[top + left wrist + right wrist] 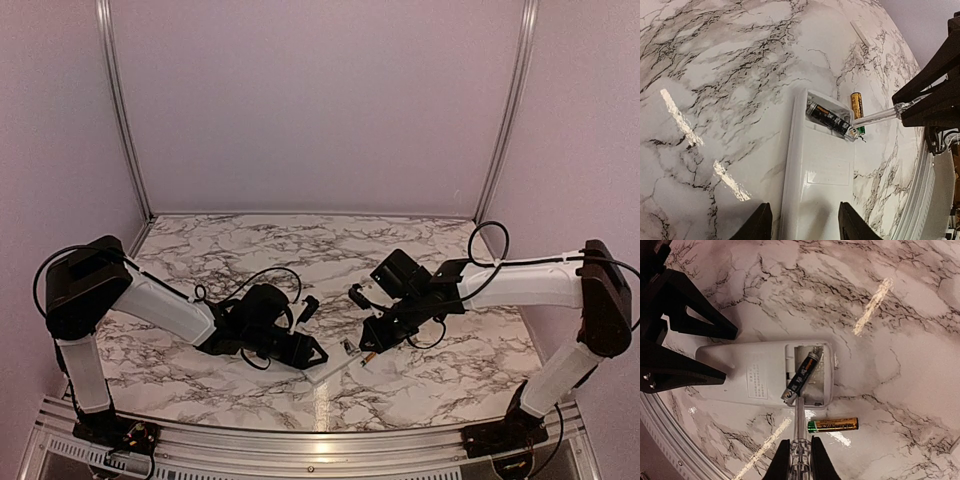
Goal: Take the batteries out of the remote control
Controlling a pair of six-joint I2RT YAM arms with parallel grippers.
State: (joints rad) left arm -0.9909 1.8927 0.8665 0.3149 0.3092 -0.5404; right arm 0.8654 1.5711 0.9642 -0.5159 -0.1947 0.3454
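The white remote control (825,170) lies back up on the marble table, its battery bay open. A dark battery (801,375) sits tilted in the bay, one end over the bay's edge. An orange-gold battery (832,425) lies on the table beside the remote. My right gripper (796,442) is shut on a clear-handled tool (799,415) whose tip touches the dark battery's raised end. My left gripper (806,220) is open and straddles the remote's other end, one finger (852,220) over its edge. In the top view both grippers meet at the remote (335,368).
A thin white flat piece (860,32) lies on the table beyond the remote. The table's front metal edge (320,440) runs close below the remote. Metal frame posts (120,110) stand at the back corners.
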